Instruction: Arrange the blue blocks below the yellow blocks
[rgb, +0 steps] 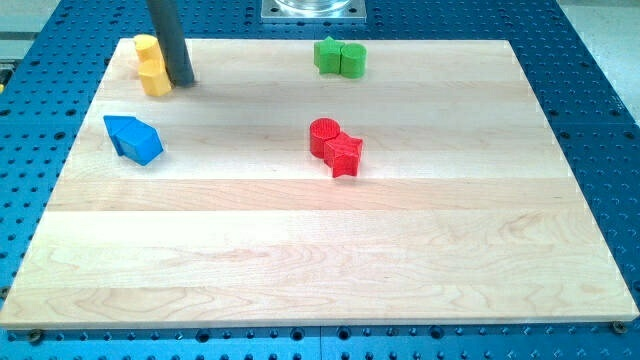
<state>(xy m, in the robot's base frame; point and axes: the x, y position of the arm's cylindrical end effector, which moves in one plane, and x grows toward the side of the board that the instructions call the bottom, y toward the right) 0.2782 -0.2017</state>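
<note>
Two yellow blocks stand together at the view's top left: a round one (146, 46) and a more angular one (155, 76) just below it. Two blue blocks sit touching below them, a triangular one (121, 128) and a cube-like one (143, 144). My tip (182, 80) rests on the board just right of the lower yellow block, almost touching it, and above and to the right of the blue blocks. The dark rod rises out of the view's top.
Two green blocks (339, 57) sit together at the top centre. A red cylinder (324, 135) and a red star (345, 154) touch near the middle. The wooden board (320, 270) lies on a blue perforated table (600, 120).
</note>
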